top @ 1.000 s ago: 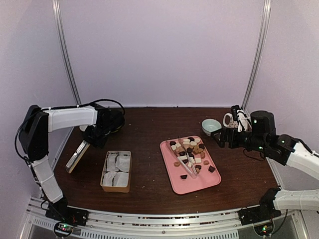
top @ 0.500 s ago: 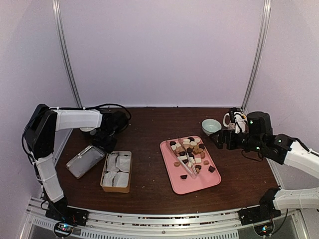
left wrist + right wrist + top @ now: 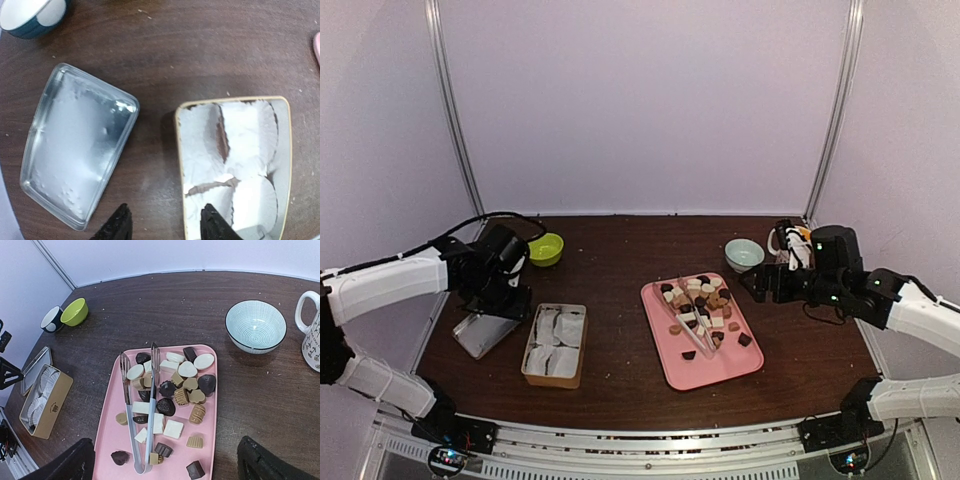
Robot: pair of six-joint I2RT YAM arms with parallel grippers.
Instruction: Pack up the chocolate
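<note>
Many small chocolate pieces (image 3: 702, 300), dark, caramel and cream, lie on a pink tray (image 3: 718, 366), also in the right wrist view (image 3: 176, 395). Clear tongs (image 3: 142, 415) lie on the tray (image 3: 107, 425) among them. The tan box (image 3: 553, 343) holds white paper cups (image 3: 235, 150). Its silver lid (image 3: 75, 150) lies flat to its left. My left gripper (image 3: 165, 227) is open and empty above the table between lid and box. My right gripper (image 3: 165, 460) is open and empty, by the tray's right side.
A lime green bowl (image 3: 546, 248) and a dark cup (image 3: 52, 319) sit at the back left. A pale patterned bowl (image 3: 744, 253) and a white mug (image 3: 782, 240) stand at the back right, next to my right arm.
My left arm set the silver lid down flat on the table left of the box, let go and moved toward the near side. My right arm stayed almost still.
</note>
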